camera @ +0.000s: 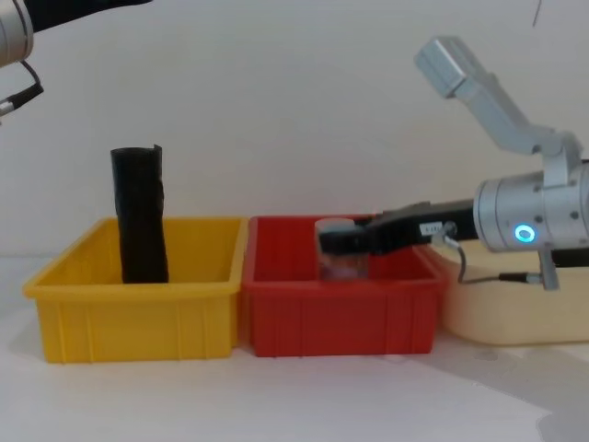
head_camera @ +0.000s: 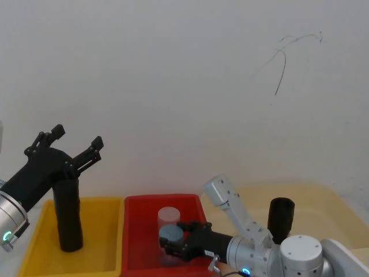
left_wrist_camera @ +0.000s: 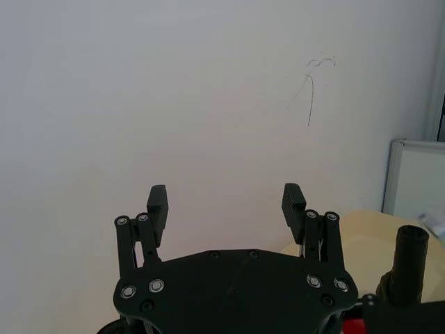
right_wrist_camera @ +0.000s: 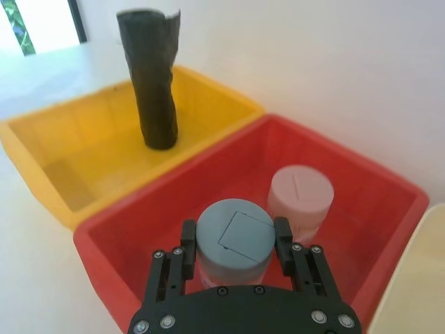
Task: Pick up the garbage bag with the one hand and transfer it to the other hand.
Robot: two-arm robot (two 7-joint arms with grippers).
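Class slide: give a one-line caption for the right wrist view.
Right claw straddles a grey-blue cylinder in the red bin.

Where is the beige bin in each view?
Head view: beige bin, lower right, behind the right arm.
Left wrist view: beige bin beyond the left gripper.
Right wrist view: beige bin beside the red bin.
Chest view: beige bin at right, under the right arm.
Shared landmark: the red bin.

Three bins [camera: 138, 304] stand in a row on the desk [camera: 294, 396], touching side by side. A slim roll [camera: 140, 216] stands upright in the leftmost. The middle bin [camera: 340, 313] holds two cylinders [right_wrist_camera: 235, 240], one behind the other. A thicker roll [head_camera: 281, 218] stands apparently in the rightmost bin [head_camera: 323, 202].
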